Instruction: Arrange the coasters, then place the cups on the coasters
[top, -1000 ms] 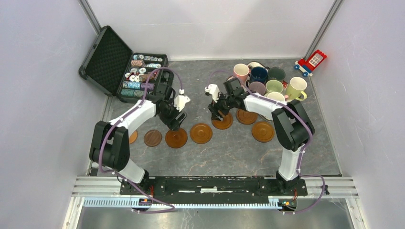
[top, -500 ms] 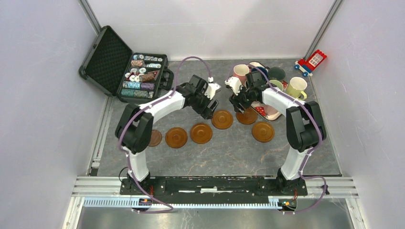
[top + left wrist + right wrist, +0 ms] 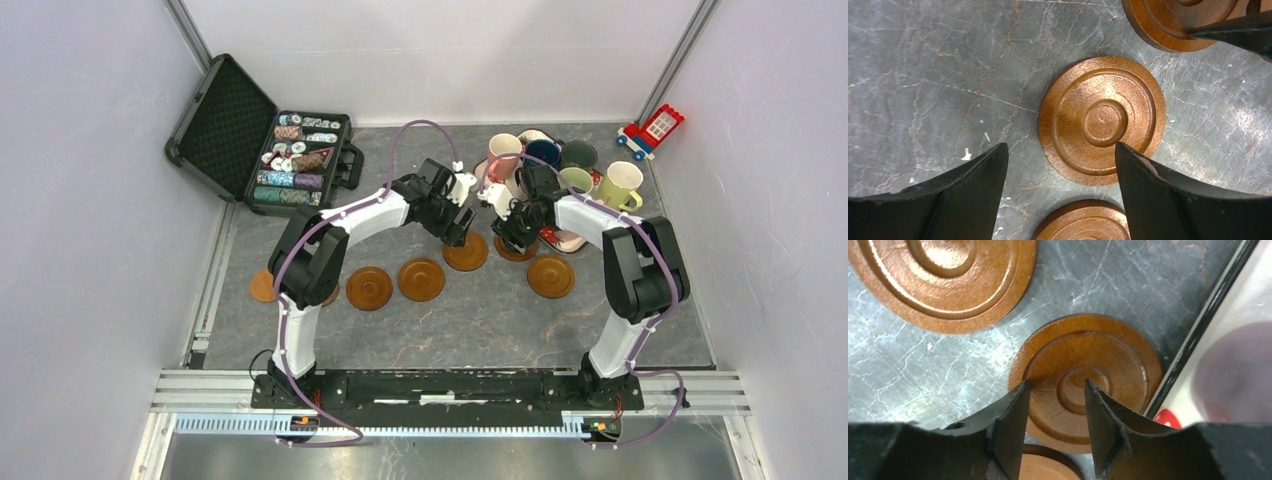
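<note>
Brown wooden coasters lie in a loose row: one [image 3: 369, 288], one [image 3: 421, 279], one [image 3: 466, 252], one [image 3: 517, 247] and one [image 3: 551, 276], plus a part-hidden one [image 3: 263, 286] at the far left. My left gripper [image 3: 458, 232] [image 3: 1062, 147] hangs open just above a ringed coaster [image 3: 1102, 120], holding nothing. My right gripper [image 3: 510, 232] [image 3: 1056, 384] is low over the coaster [image 3: 1085, 375] beside the tray, its jaws narrowed but apart and empty. The cups cluster at the back right: pink [image 3: 504, 152], navy [image 3: 543, 152], dark grey-green [image 3: 578, 154], light green [image 3: 573, 180], yellow-green [image 3: 620, 185].
A white strawberry-print tray [image 3: 562, 240] [image 3: 1228, 325] lies right of my right gripper, touching the coaster's edge. An open black case of poker chips [image 3: 290, 160] stands at the back left. A toy vehicle [image 3: 655, 128] sits in the back right corner. Both grippers are close together.
My left arm swung right from the left coasters to the middle one. My right gripper shifted right onto the coaster beside the tray, and its jaws narrowed.
</note>
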Robot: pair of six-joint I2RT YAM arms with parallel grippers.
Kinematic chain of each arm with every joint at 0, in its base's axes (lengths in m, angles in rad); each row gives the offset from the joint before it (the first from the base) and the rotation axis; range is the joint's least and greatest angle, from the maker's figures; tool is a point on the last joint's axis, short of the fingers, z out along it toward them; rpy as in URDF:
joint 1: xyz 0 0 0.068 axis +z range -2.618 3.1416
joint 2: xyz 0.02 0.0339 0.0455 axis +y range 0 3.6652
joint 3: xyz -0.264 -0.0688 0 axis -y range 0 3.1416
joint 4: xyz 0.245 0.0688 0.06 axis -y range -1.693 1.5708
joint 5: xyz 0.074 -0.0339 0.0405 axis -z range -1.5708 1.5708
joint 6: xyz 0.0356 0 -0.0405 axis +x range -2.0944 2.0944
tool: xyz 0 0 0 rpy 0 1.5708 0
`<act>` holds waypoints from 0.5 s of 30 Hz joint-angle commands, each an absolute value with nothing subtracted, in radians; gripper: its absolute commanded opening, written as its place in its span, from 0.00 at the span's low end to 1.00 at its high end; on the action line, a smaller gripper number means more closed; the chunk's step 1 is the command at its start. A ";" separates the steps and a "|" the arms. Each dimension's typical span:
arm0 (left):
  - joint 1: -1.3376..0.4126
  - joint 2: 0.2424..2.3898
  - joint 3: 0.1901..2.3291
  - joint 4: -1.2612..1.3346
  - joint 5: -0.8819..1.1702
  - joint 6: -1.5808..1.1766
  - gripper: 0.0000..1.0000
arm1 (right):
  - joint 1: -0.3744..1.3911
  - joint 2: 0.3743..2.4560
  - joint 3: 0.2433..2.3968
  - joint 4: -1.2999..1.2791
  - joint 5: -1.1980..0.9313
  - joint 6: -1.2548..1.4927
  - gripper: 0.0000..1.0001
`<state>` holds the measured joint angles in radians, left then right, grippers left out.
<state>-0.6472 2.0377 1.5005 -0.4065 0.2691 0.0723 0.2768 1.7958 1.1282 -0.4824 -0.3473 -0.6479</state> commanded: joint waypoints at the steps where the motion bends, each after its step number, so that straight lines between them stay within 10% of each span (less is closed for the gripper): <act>1: -0.652 2.056 1.529 -0.348 0.288 0.015 0.84 | 0.273 1.737 1.063 -0.530 -0.403 -0.662 0.49; 15: -0.687 2.068 1.482 -0.304 0.320 -0.003 0.80 | 0.272 1.541 0.789 -0.548 -0.376 -0.688 0.40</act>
